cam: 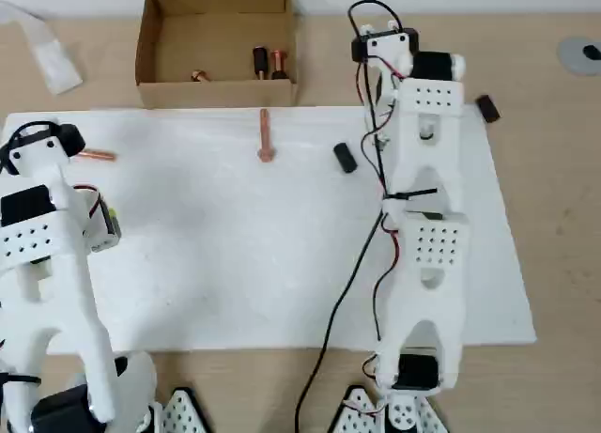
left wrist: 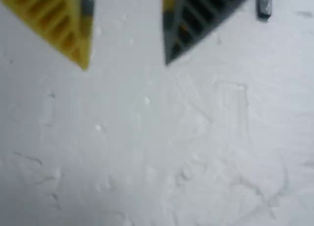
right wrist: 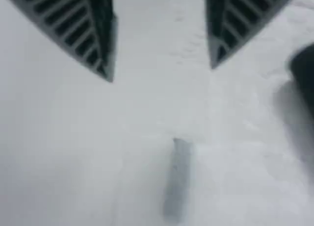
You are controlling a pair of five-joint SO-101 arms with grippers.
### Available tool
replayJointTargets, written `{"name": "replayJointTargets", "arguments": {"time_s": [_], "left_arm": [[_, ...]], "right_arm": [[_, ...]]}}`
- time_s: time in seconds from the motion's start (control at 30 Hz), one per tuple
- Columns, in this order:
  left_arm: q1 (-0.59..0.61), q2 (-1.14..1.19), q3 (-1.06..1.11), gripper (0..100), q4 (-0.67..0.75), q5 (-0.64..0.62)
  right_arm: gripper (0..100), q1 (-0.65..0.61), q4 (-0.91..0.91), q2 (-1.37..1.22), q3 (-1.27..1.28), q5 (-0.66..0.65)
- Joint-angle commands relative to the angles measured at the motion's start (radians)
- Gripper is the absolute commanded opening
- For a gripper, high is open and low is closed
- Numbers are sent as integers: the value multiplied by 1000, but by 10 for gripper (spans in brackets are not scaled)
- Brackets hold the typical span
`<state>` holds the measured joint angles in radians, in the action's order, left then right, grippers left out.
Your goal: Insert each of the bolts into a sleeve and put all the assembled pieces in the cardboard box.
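The right gripper (right wrist: 161,73) and left gripper (left wrist: 125,64) were recorded spread and empty; the far copper bolt (cam: 265,132), judged light, rigid and slippery, would best be pinched mid-shank.

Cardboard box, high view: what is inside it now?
The cardboard box holds three pieces near its front wall: one copper-coloured piece lying alone, and two copper-and-black pieces side by side. That wall covers the floor strip just behind it and perhaps their lower ends.
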<state>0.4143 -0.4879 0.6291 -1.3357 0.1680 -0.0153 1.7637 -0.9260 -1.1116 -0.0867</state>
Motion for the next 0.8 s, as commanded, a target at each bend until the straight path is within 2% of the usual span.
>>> {"name": "replayJointTargets", "arguments": {"time_s": [0.0, 0.3, 0.4, 0.5, 0.77], "left_arm": [[9, -8, -5, 111, 11, 3], [11, -2, -5, 111, 11, 6], [11, -2, -3, 111, 11, 5], [11, -2, -3, 111, 11, 6], [11, -2, -3, 111, 11, 6]], "right_arm": [[167, 4, -12, 31, -44, -37], [168, -108, 11, 27, -104, -35], [202, -143, 11, 22, -96, -34], [233, -159, 11, 22, -94, -34], [232, -162, 6, -33, -96, -35]]}}
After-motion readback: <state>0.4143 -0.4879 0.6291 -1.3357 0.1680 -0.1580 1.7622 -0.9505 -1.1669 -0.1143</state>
